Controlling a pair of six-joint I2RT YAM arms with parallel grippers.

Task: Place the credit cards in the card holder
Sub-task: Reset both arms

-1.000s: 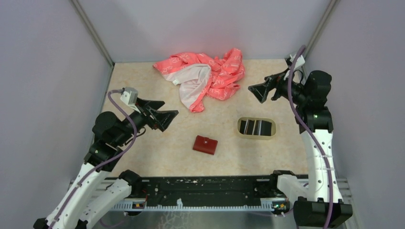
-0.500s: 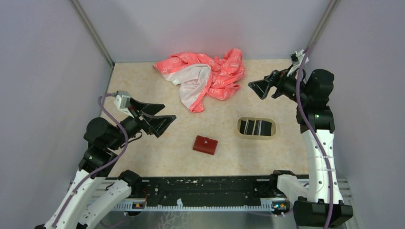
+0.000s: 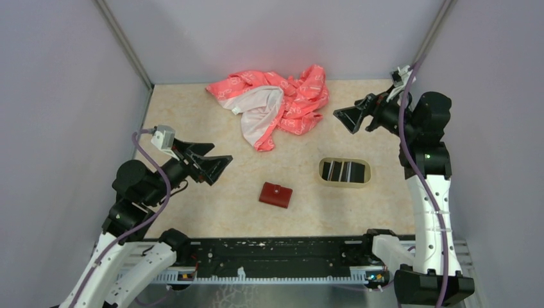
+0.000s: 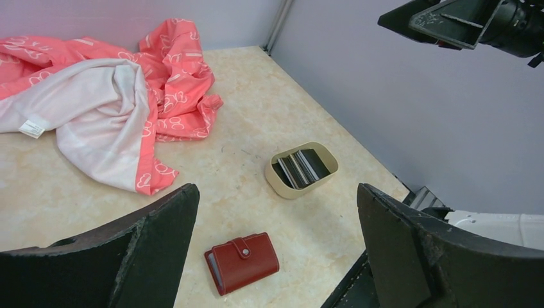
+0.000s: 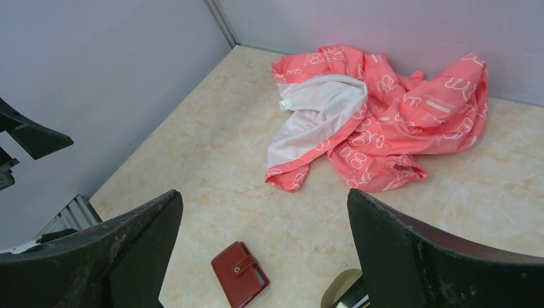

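Lying in oval beige tray, credit cards side by side, right of table ctr. Closed card holder, snap up, flat on table left of tray, not touching. Bunched pink cloth at far edge. Both up off table: left gripper, right gripper; jaws spread wide, nothing held.

The left arm rises from its base at the near left, bends at the elbow and reaches forward and to the right. The left gripper hangs in the air with its jaws spread wide, holding nothing. The right arm stands nearly upright, folds at the top and points its wrist to the left. The right gripper hangs higher, its dark fingers wide apart and empty.
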